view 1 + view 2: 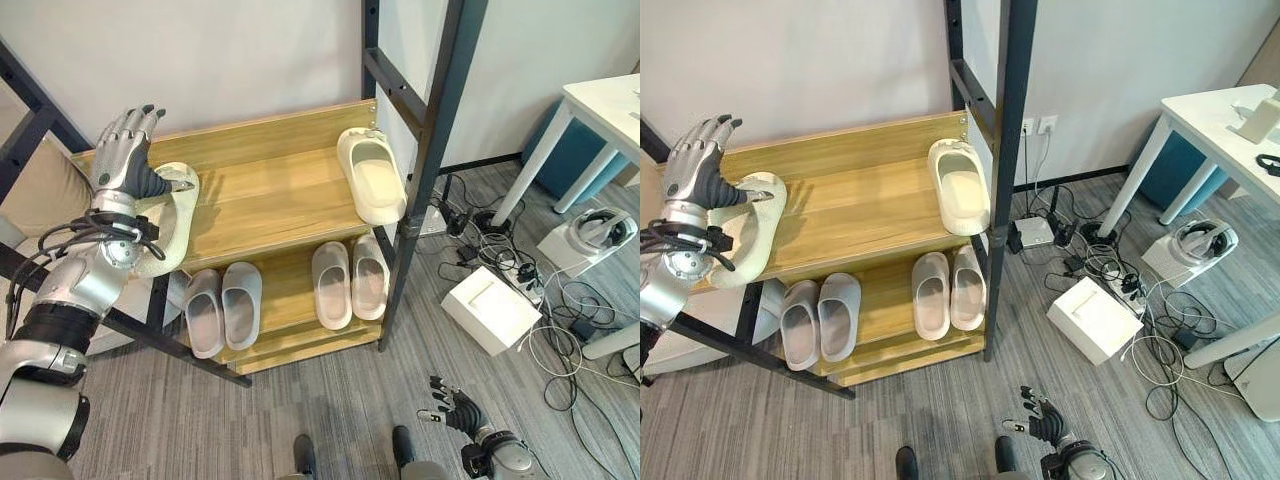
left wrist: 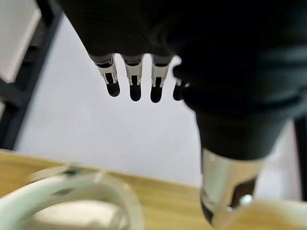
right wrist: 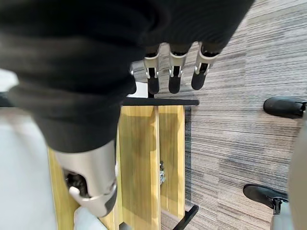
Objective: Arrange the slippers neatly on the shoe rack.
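At the left end of the shoe rack's (image 1: 270,190) upper shelf, the left hand (image 1: 125,150) is raised with fingers (image 1: 140,118) straight and spread, palm toward the wall. Its thumb (image 1: 172,184) points across the opening of a cream slipper (image 1: 170,225). Whether the thumb touches the slipper cannot be told. That slipper sits tilted at the shelf's left edge, its lower part hanging past the front lip. In the left wrist view the fingers (image 2: 134,81) hang straight and loose above the slipper's pale rim (image 2: 76,196), apart from it, holding nothing.

Second cream slipper (image 1: 370,175): flat on the upper shelf at its right end, beside the black upright post (image 1: 430,150).

Lower shelf: pair of grey slippers (image 1: 222,308) at left, side by side and touching. Pair of beige slippers (image 1: 350,280) at right, also side by side.

Right hand (image 1: 455,408): low over the grey carpet (image 1: 300,410) in front of the rack, well apart from every slipper. Fingers relaxed and only slightly bent, nothing held. The right wrist view shows the fingers (image 3: 175,72) straight above the rack's wooden edge.

Surroundings: white box (image 1: 490,308) on the carpet right of the rack, among loose cables (image 1: 560,330). White worktop (image 1: 605,105) at far right. White headset (image 1: 598,232) on the floor beneath it.
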{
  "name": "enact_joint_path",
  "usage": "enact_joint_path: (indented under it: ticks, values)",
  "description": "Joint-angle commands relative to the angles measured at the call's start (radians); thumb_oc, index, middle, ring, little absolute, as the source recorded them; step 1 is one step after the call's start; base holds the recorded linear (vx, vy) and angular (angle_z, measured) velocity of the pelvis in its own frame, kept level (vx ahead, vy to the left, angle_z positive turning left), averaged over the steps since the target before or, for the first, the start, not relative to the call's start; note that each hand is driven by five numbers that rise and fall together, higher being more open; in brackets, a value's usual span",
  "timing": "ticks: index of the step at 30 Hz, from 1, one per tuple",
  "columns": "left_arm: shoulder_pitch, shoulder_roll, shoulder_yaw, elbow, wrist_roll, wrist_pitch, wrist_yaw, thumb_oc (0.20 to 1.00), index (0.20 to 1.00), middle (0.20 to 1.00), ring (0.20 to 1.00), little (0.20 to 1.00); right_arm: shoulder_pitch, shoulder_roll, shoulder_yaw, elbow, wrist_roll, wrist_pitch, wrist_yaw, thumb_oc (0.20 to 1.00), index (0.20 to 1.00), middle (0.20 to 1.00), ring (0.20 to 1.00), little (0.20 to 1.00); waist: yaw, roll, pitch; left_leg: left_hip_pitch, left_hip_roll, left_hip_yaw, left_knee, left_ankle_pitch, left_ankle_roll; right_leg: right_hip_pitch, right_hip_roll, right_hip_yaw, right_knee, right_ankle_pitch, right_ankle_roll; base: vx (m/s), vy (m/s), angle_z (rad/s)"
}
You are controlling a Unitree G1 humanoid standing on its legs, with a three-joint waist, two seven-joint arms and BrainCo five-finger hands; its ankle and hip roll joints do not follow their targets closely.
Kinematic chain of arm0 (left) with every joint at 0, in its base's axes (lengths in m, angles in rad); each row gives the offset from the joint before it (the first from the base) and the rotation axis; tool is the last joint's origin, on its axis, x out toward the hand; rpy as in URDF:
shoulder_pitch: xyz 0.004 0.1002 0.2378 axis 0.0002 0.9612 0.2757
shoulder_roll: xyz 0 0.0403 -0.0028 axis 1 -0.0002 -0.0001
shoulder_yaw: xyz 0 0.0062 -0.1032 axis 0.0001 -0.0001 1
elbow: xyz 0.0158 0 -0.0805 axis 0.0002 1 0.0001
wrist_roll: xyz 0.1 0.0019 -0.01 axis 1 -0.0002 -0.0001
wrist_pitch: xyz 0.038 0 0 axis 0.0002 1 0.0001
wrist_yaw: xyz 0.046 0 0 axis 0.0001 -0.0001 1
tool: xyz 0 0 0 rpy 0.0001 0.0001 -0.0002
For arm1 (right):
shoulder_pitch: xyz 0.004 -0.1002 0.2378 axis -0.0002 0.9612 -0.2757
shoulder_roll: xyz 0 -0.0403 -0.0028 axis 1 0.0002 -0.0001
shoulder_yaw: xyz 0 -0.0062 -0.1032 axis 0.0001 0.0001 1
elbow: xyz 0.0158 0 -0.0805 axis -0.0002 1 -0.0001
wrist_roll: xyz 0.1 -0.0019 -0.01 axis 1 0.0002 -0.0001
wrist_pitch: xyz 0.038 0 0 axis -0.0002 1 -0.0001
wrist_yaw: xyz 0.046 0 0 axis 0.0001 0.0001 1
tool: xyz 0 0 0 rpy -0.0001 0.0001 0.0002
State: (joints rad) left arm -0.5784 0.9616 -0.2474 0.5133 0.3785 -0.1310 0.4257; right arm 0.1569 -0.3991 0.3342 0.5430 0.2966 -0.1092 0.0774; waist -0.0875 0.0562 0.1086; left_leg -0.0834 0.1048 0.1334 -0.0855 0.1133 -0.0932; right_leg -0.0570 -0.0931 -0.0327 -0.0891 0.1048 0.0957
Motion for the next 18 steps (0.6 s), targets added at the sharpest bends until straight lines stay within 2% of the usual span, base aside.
enact_joint_path:
  ticks: [1,7,10,12,18]
  values:
    - [-0.063,0.058,0.098,0.019,0.027,-0.001,0.051,1.0,1.0,1.0,1.0,1.0,-0.017,0.013,-0.016,-0.03,0.005,-0.045,-0.002,1.0,1.0,1.0,1.0,1.0,0.007,-0.015,-0.002,0.063,0.035,-0.02,-0.002,-0.046,-0.054,0.053,-0.067,-0.03,0.002,-0.076,0.106,0.0,0.0,0.0]
    - [-0.029,0.086,0.116,0.06,0.061,0.021,0.06,1.0,1.0,1.0,1.0,1.0,-0.003,0.009,-0.019,-0.021,0.003,-0.042,0.0,1.0,1.0,1.0,1.0,1.0,0.005,-0.015,-0.006,0.064,0.037,-0.016,-0.002,-0.048,-0.054,0.054,-0.066,-0.029,0.002,-0.079,0.105,0.0,0.0,0.0]
    - [-0.096,0.08,0.05,0.163,0.091,0.056,0.07,1.0,1.0,1.0,1.0,1.0,-0.002,0.0,-0.016,-0.028,0.006,-0.044,-0.004,1.0,1.0,1.0,1.0,1.0,-0.004,-0.018,-0.003,0.061,0.039,-0.013,-0.002,-0.048,-0.054,0.049,-0.062,-0.029,0.002,-0.078,0.106,0.0,0.0,0.0]
    - [-0.246,0.064,-0.081,0.322,0.112,0.094,0.073,1.0,1.0,1.0,1.0,1.0,-0.007,-0.015,-0.003,-0.042,0.013,-0.049,-0.008,1.0,1.0,1.0,1.0,1.0,-0.023,-0.023,0.002,0.052,0.042,-0.007,-0.002,-0.046,-0.054,0.035,-0.062,-0.023,0.002,-0.072,0.11,-0.01,0.0,0.02]
    - [-0.413,0.022,-0.21,0.517,0.088,0.133,0.047,1.0,1.0,1.0,1.0,1.0,0.001,-0.027,0.003,-0.067,0.037,-0.052,-0.021,1.0,1.0,1.0,1.0,1.0,-0.052,-0.03,0.009,0.042,0.045,0.009,-0.002,-0.043,-0.053,0.008,-0.059,-0.005,0.002,-0.06,0.114,0.0,0.006,-0.07]
